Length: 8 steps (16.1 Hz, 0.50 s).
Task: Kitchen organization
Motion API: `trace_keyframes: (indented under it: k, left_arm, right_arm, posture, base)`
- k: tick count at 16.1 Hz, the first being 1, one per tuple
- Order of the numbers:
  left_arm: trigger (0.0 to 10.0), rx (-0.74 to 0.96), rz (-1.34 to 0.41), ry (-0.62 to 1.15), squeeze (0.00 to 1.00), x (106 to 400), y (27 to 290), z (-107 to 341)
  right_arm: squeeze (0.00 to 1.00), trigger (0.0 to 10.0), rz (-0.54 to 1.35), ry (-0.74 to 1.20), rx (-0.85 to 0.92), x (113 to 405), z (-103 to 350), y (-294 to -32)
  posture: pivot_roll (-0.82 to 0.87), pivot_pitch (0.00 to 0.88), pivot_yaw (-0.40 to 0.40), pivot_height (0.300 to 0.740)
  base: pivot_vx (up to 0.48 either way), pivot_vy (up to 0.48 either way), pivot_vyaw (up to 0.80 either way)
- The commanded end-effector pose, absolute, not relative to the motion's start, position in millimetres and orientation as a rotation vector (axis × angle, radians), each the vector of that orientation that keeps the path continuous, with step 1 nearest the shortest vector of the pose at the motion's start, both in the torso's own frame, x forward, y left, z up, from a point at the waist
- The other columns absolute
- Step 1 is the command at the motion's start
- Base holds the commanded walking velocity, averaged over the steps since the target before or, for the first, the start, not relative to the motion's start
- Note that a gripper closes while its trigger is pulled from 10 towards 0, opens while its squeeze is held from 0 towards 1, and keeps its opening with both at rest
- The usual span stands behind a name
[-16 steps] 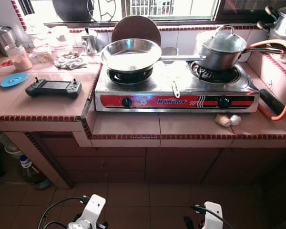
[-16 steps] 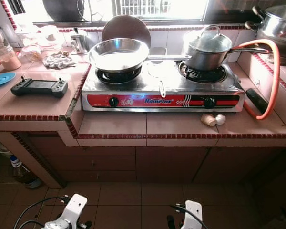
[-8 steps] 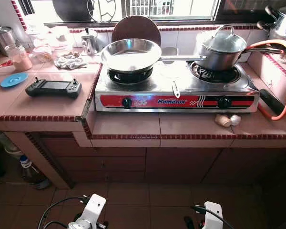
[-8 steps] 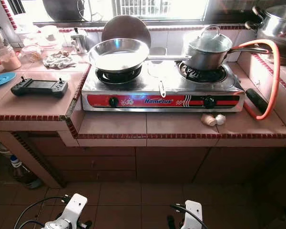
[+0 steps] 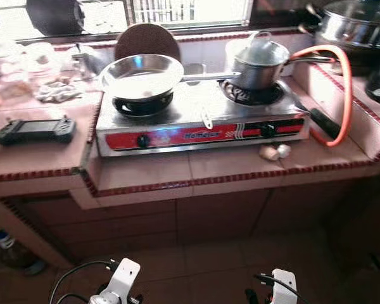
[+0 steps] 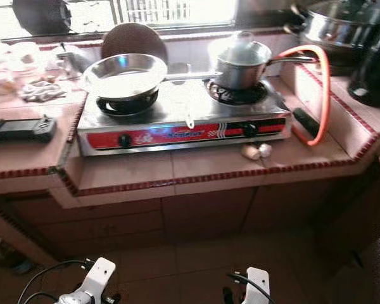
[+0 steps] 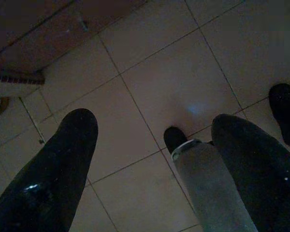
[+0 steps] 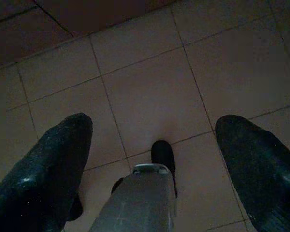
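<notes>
Gleaming round steel pan [image 5: 141, 75], tiled counter [image 5: 196, 168]

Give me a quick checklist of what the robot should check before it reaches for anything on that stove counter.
1. Left gripper open and holding nothing: ok.
2. Right gripper open and holding nothing: ok.
3. Both arms raised to counter height: not ok, both point at the floor tiles.
4. Frying pan seated on its burner: ok.
5. Saucepan lid on: ok.
6. Burners off: cannot tell.
</notes>
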<state>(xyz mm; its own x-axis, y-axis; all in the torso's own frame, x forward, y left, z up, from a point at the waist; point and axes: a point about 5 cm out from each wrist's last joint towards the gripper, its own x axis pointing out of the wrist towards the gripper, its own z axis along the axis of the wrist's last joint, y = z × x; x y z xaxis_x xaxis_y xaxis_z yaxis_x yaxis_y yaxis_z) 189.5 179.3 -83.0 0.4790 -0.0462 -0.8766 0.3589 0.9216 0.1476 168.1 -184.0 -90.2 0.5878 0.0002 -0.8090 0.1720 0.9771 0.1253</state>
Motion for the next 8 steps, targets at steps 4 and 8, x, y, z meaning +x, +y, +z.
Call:
trace_keyframes:
  k: [4,8]
  left_arm:
    - [10.0,0.334,-0.251,1.045,0.00,188.3,181.4,-83.3]
    - [10.0,0.261,-0.213,1.006,0.00,188.8,180.8,-82.6]
  right_arm:
    - [0.00,10.0,-0.093,0.946,0.170,167.1,-90.5,-185.0]
    - [0.00,10.0,-0.091,0.937,0.166,169.2,-89.4,-185.7]
  posture:
    - [0.09,0.000,0.011,0.740]
    - [0.09,0.000,0.003,0.740]
  base:
    - [0.000,0.000,0.00]
    - [0.000,0.000,0.00]
